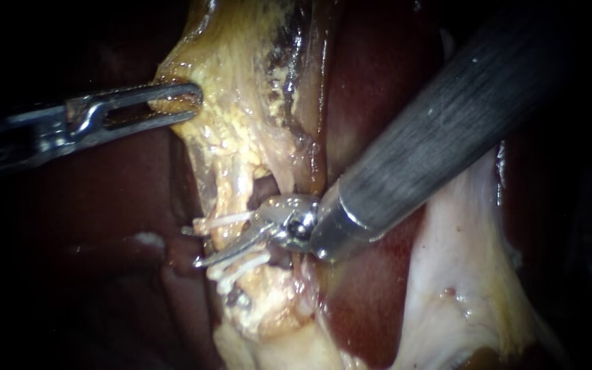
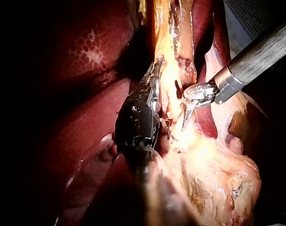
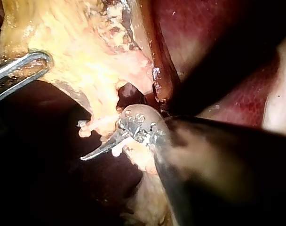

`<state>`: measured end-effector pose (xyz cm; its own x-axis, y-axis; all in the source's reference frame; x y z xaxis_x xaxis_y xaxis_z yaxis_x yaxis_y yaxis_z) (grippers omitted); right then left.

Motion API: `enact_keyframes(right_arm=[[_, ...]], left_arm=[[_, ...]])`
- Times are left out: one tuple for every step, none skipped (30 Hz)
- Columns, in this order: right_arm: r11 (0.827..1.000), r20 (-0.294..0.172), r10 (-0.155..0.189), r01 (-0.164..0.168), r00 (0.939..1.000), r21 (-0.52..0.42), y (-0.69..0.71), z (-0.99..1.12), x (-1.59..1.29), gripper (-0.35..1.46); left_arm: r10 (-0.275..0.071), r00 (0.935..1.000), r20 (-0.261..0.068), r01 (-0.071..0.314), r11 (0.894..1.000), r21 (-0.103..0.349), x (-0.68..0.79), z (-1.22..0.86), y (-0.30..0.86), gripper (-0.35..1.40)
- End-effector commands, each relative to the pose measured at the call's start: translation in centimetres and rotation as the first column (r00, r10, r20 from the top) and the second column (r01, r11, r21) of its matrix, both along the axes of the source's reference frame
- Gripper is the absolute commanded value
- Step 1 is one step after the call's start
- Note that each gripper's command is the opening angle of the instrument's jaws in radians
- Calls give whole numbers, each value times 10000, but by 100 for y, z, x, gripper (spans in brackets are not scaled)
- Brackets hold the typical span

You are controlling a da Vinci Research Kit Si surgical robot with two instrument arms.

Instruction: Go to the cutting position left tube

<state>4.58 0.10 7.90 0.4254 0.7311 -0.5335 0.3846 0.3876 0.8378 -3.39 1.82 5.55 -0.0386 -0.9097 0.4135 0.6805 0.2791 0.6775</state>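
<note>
Right instrument (image 1: 226, 241), blades parted, meets the pale, fatty yellow left tube (image 1: 220, 202) between white clips (image 1: 224, 220); left instrument (image 1: 190, 101) clamps yellow tissue (image 1: 241, 103).

Two instruments are in sight: my left instrument (image 1: 195, 104) and my right instrument (image 1: 214, 243). There is one liver (image 1: 371, 89), one sheet of yellowish tissue (image 1: 241, 82) and one tube (image 1: 222, 199). The white clips (image 1: 227, 219) on that tube seem to number three, though the lower ones are hard to separate.
</note>
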Motion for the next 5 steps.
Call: enact_keyframes(right_arm=[[10000, 10, 20, -20, 10000, -12, 0, 0, 0, 121], [10000, 9, 20, -20, 10000, -12, 0, 0, 0, 121], [10000, 41, 14, -15, 10000, 37, 0, 0, 0, 121], [10000, 73, 9, -10, 10000, 87, 0, 0, 0, 121], [10000, 71, 7, -8, 10000, 86, 0, 0, -1, 121]], left_arm=[[-2, 10000, 0, 2, 10000, 1, 0, -1, 0, -35], [-2, 10000, 0, 2, 10000, 2, 0, -1, 0, -35], [-2, 10000, 0, 2, 10000, 2, 0, -1, 0, -35], [-1, 10000, 0, 1, 10000, 3, 0, -1, 0, -35], [0, 10000, 2, 0, 10000, 4, 1, -1, 0, -35]])
